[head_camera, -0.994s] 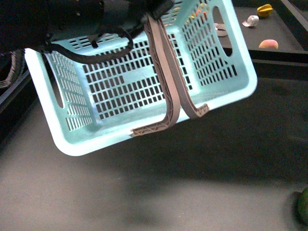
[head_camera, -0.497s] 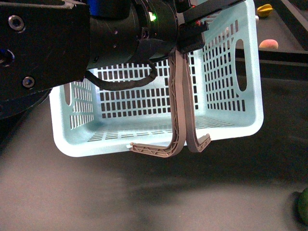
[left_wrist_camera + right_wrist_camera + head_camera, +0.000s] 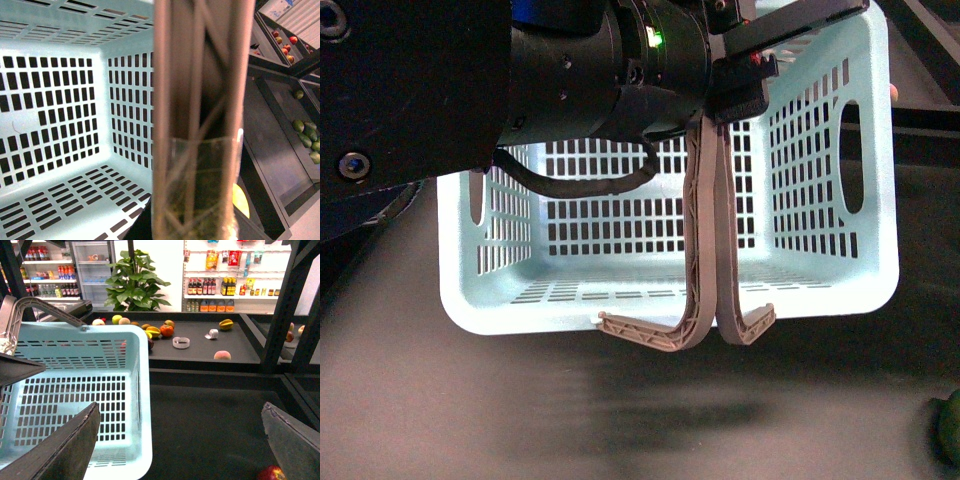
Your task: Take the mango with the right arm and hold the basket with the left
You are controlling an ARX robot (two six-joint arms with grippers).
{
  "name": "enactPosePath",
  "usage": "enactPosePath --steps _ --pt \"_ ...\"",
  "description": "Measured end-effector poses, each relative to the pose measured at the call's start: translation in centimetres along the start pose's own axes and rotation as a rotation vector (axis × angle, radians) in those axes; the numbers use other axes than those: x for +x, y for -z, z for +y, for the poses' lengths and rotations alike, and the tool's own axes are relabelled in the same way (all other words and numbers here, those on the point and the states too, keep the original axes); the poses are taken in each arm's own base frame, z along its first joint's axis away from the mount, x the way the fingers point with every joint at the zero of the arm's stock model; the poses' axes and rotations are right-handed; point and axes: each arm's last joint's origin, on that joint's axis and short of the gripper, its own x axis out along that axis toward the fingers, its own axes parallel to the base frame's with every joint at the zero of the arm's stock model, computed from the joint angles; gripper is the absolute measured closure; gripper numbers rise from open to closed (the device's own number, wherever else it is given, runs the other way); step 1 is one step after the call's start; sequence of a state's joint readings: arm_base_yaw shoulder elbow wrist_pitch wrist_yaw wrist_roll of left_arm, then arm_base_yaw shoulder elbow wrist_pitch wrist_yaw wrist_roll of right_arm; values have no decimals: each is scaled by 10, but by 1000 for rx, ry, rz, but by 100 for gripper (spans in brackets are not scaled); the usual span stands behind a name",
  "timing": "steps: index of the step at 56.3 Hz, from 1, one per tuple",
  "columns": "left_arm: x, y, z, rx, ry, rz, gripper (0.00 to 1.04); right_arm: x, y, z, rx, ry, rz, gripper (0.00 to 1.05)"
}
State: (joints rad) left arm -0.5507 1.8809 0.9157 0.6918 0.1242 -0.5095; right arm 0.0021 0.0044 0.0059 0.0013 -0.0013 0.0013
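Left pincer [image 3: 720,100] is clenched on the two grey-brown handles [image 3: 705,250]. The basket [image 3: 520,315] hangs straight below it, lifted off the dark table [image 3: 620,430]. Right pincer [image 3: 180,407] is released, fingers [image 3: 75,450] spread wide, nothing between them. The mango [image 3: 152,332], as best I can judge, is the red and green fruit on the dark table, low at the right in the right pincer's view. Risks: the basket hangs on swing handles, so a reach that brushes its rim would probably set it rocking and strain the left grip. A smooth yellow fruit lies tight against a red-orange fruit [image 3: 166,330] on the far shelf, with a ridged yellow star fruit [image 3: 226,324] further along. Also ahead of the right pincer are a white tape ring [image 3: 181,342] and a peach-coloured fruit [image 3: 222,355]. The mango shows its red side to the right pincer, and its other side is dark green. The basket corner stands nearest the line to the mango.
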Motion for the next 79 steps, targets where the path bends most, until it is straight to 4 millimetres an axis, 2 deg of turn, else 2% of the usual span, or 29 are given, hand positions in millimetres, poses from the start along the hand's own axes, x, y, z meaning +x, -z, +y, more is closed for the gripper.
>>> enactPosePath --steps 79 --pt "-2 -1 -1 -32 -24 11 99 0 0 0 0 0 0 8"
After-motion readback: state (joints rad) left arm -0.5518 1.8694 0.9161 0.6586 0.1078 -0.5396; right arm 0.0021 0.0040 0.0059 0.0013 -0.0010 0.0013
